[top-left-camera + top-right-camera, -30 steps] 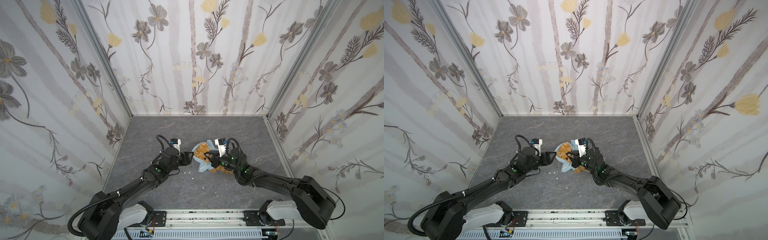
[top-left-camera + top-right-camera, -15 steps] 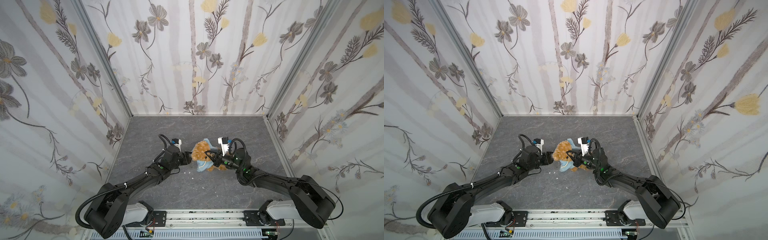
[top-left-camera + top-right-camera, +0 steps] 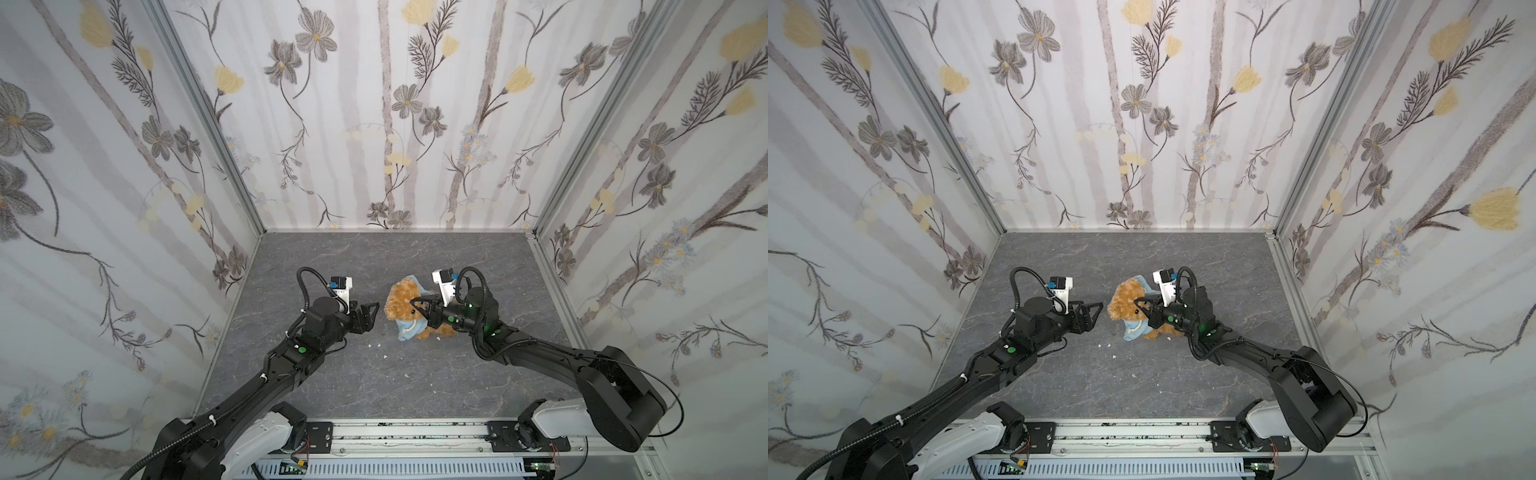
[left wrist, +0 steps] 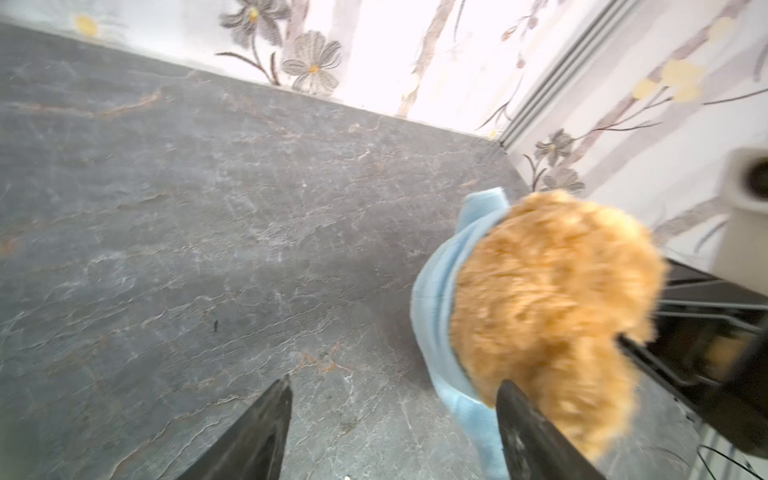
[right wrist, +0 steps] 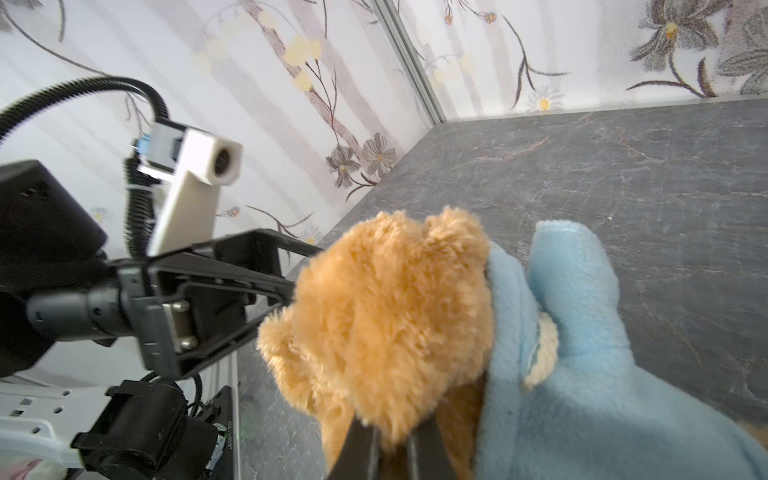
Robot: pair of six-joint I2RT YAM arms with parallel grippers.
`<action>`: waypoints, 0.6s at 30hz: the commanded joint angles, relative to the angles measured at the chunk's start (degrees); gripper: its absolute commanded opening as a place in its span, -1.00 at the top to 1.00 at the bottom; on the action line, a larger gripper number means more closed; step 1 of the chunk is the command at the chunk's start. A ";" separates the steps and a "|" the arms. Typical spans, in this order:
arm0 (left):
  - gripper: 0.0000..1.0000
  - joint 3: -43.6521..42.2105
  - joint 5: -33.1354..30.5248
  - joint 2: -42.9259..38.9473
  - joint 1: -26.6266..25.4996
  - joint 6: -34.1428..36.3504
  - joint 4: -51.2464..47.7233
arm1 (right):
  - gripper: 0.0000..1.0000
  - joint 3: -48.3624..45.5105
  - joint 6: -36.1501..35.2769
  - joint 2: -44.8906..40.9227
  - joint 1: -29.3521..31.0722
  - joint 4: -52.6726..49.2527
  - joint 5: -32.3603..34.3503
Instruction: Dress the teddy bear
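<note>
Teddy bear [image 3: 401, 293]: near the middle of the tabletop [image 3: 374, 386], head up, between my left jaws and my right jaws
Light-blue top [image 3: 409, 329]: round the bear's body, with its hood behind the head in both top views
Right jaws: pressed together, pinching the bear's fur [image 5: 386, 311] low on its head
Left jaws: spread with nothing between them, just beside the bear on the side away from my right arm [image 3: 523, 351]
Left wrist view: blurred; one fingertip [image 4: 515, 411] overlaps the fur, and I cannot tell if it touches
Tabletop: a few white specks [image 3: 378, 344] in front of the bear
</note>
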 commanded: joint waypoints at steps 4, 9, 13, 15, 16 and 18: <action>-0.53 6.56 20.82 3.83 -0.20 0.96 -1.61 | 1.00 0.96 -4.09 0.25 0.11 -2.39 -0.26; -0.35 10.65 22.58 10.41 -0.22 3.62 -5.31 | 1.00 1.28 -3.89 0.58 0.36 -1.79 -1.07; -0.34 12.81 22.01 14.61 -0.54 6.15 -7.39 | 1.00 1.74 -3.83 0.61 0.53 -1.85 -1.95; -0.33 13.47 22.21 16.33 -0.94 6.65 -7.48 | 1.00 1.97 -3.83 0.69 0.57 -1.78 -2.62; -0.33 13.73 22.07 16.97 -1.10 7.05 -7.48 | 1.00 2.12 -3.76 0.78 0.64 -1.64 -3.01; -0.33 14.26 21.60 18.48 -1.31 7.53 -7.48 | 1.00 2.45 -3.66 0.95 0.78 -1.43 -3.94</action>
